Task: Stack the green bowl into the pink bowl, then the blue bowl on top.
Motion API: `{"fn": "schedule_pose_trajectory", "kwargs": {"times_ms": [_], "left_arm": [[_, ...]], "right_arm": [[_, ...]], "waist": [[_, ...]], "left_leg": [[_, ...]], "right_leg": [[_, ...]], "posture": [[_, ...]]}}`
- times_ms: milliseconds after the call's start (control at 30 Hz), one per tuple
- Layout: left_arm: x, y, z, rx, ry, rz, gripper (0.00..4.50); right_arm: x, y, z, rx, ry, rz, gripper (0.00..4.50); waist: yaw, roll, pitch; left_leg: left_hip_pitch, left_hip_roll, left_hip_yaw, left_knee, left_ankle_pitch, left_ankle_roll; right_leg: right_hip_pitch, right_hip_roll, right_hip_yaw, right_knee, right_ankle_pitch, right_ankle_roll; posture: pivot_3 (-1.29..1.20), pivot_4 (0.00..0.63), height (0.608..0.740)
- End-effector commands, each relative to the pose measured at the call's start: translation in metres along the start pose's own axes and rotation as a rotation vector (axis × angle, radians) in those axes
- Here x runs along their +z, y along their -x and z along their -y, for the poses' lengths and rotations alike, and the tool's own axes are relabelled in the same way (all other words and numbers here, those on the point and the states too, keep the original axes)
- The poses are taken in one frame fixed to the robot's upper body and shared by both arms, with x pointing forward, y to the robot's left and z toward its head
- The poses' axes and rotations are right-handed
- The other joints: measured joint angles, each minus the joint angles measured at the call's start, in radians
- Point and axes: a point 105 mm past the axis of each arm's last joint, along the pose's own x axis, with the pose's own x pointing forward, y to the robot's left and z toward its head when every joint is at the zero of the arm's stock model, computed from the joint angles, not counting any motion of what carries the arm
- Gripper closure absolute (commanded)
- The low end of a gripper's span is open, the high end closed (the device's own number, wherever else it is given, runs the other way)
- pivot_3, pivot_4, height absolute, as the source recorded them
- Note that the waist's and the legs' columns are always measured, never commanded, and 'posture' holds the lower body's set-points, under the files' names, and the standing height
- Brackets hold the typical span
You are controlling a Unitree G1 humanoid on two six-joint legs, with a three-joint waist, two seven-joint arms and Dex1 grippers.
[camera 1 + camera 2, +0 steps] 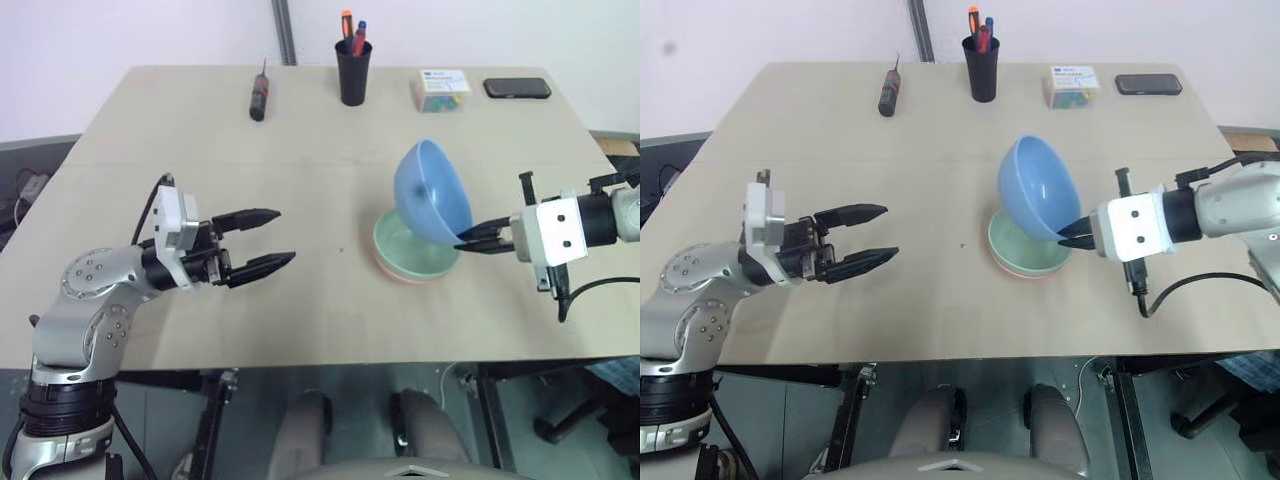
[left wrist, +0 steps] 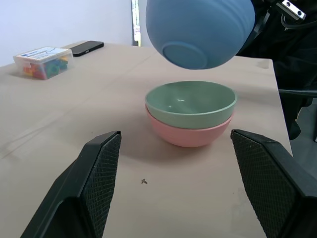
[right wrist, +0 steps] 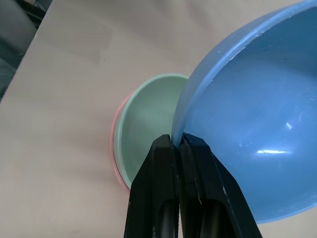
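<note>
On the worktop [image 1: 300,300], right of centre, the green bowl [image 1: 412,252] is sitting nested inside the pink bowl [image 2: 188,136], whose rim is showing just beneath it. The green bowl is holding nothing. Above this pair, the blue bowl [image 1: 432,190] is hanging tilted, clear of the green bowl, its hollow facing the right arm. The right gripper [image 1: 472,238] is pinching the blue bowl's rim, its jaws clamped together on the thin wall at the bowl's lower edge. The left gripper [image 1: 262,240] is hovering over the bare worktop well to the left of the stack, its jaws standing wide apart and gripping nothing, pointing toward the bowls. Along the far edge of the worktop, a black cup [image 1: 353,72] is holding several pens, a clear box [image 1: 442,90] is holding coloured pieces, a phone [image 1: 517,88] is lying flat, and a screwdriver [image 1: 260,95] is lying to the left of the cup. A pale wall is standing behind the worktop.
</note>
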Motion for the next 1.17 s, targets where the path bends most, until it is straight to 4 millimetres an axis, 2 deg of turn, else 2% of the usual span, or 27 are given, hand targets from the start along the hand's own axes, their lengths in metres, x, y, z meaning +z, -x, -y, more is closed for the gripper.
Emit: {"fn": "schedule_pose_trajectory", "kwargs": {"times_ms": [33,100,133,167,233,267,300,400,467,500,567,733,933,1033,1167], "left_arm": [[0.007,-0.001,0.0,-0.018,-0.042,0.003,0.76],[0.008,-0.001,0.001,-0.021,-0.042,0.004,0.76],[0.008,-0.001,0.002,-0.021,-0.041,0.005,0.76],[0.008,0.0,0.002,-0.023,-0.039,0.005,0.76],[0.009,-0.001,0.004,-0.026,-0.033,0.008,0.76],[0.009,-0.001,0.006,-0.025,-0.025,0.012,0.76],[0.009,-0.001,0.007,-0.023,-0.021,0.013,0.76],[0.01,0.0,0.01,-0.011,0.002,0.023,0.76],[0.011,0.0,0.012,-0.005,0.01,0.033,0.23],[0.011,0.0,0.014,-0.008,0.014,0.033,0.05],[0.01,0.001,0.011,0.033,0.003,0.033,0.01],[0.006,0.006,0.008,0.093,0.001,0.004,0.01],[0.001,0.019,0.006,0.171,-0.013,-0.049,0.01],[-0.015,0.027,0.008,0.211,0.0,-0.177,0.01],[-0.022,0.032,0.016,0.173,0.045,-0.221,0.01]], "right_arm": [[-0.008,0.002,0.008,-0.062,-0.007,-0.044,3.59],[-0.016,0.002,0.005,-0.054,-0.021,-0.07,2.72],[-0.018,0.003,0.004,-0.053,-0.022,-0.078,2.47],[-0.019,0.004,0.003,-0.055,-0.031,-0.08,1.88],[-0.019,0.007,0.001,-0.064,-0.045,-0.082,1.21],[-0.018,0.013,0.001,-0.11,-0.09,-0.064,0.46],[-0.018,0.018,0.001,-0.155,-0.127,-0.047,0.1],[-0.018,0.033,0.001,-0.321,-0.272,0.001,0.05],[-0.03,0.043,-0.002,-0.448,-0.336,-0.029,0.0],[-0.035,0.046,-0.008,-0.472,-0.366,-0.035,0.0],[-0.047,0.053,-0.022,-0.499,-0.504,-0.045,0.0],[-0.058,0.072,-0.06,-0.513,-0.705,-0.035,0.0],[-0.061,0.091,-0.078,-0.605,-0.739,-0.091,0.0],[-0.059,0.091,-0.084,-0.606,-0.78,-0.076,0.0],[-0.061,0.088,-0.082,-0.606,-0.774,-0.075,0.0]], "waist": [[0.0,0.0,0.0],[0.0,0.0,0.0],[0.001,0.0,0.0],[0.001,0.0,0.0],[0.001,0.0,0.0],[0.0,0.0,0.0],[0.0,0.0,0.0],[0.006,-0.002,-0.001],[0.006,-0.002,-0.001],[0.007,-0.003,-0.001],[0.008,-0.003,-0.001],[0.005,-0.003,-0.001],[-0.001,-0.004,-0.001],[0.001,-0.005,-0.002],[0.0,-0.006,-0.003]], "left_leg": [[0.0,0.0,0.001,0.0,0.0,0.0],[0.0,0.0,0.001,0.0,0.0,0.0],[0.0,0.0,0.001,0.0,0.0,0.0],[0.0,0.0,0.001,0.0,0.0,0.0],[-0.001,0.0,0.001,-0.001,0.0,0.0],[-0.001,0.0,0.002,-0.001,0.0,0.0],[-0.001,0.0,0.002,-0.001,0.0,0.0],[-0.002,0.001,0.0,-0.002,0.0,0.0],[-0.002,0.001,0.001,-0.001,0.0,0.0],[-0.002,0.001,0.001,-0.001,0.0,0.0],[-0.001,0.0,0.001,-0.001,0.0,0.0],[0.002,0.0,0.002,-0.002,0.0,0.0],[0.006,0.001,0.008,-0.002,0.0,0.0],[0.006,0.002,0.009,-0.003,0.0,0.0],[0.007,0.002,0.012,-0.003,0.0,0.0]], "right_leg": [[0.0,0.0,0.0,0.0,0.0,0.0],[0.0,0.0,0.002,0.0,0.0,0.0],[0.0,0.0,0.002,-0.001,0.0,0.0],[0.0,0.001,0.002,-0.001,0.0,0.0],[-0.001,0.001,0.002,-0.001,0.0,0.0],[-0.001,0.001,0.003,-0.001,0.0,0.0],[-0.001,0.001,0.003,-0.001,0.0,0.0],[-0.001,0.001,0.002,-0.002,0.0,0.0],[-0.001,0.001,0.002,-0.002,0.0,0.0],[-0.001,0.001,0.002,-0.002,0.0,0.0],[0.0,0.001,0.002,-0.002,0.0,0.0],[0.002,0.001,0.004,-0.001,0.0,0.0],[0.003,0.002,0.007,-0.001,0.0,0.001],[0.004,0.003,0.006,-0.001,-0.001,0.001],[0.004,0.003,0.008,-0.001,-0.001,0.001]], "posture": [[0.0,0.15,0.74],[0.0,0.15,0.74],[0.0,0.15,0.74],[0.0,0.15,0.74],[0.0,0.15,0.74],[0.0,0.15,0.74],[0.0,0.15,0.74],[0.0,0.15,0.74],[0.0,0.15,0.74],[0.0,0.15,0.74],[0.0,0.15,0.74],[0.0,0.15,0.74],[0.0,0.15,0.74],[0.0,0.15,0.74],[0.0,0.15,0.74]]}}
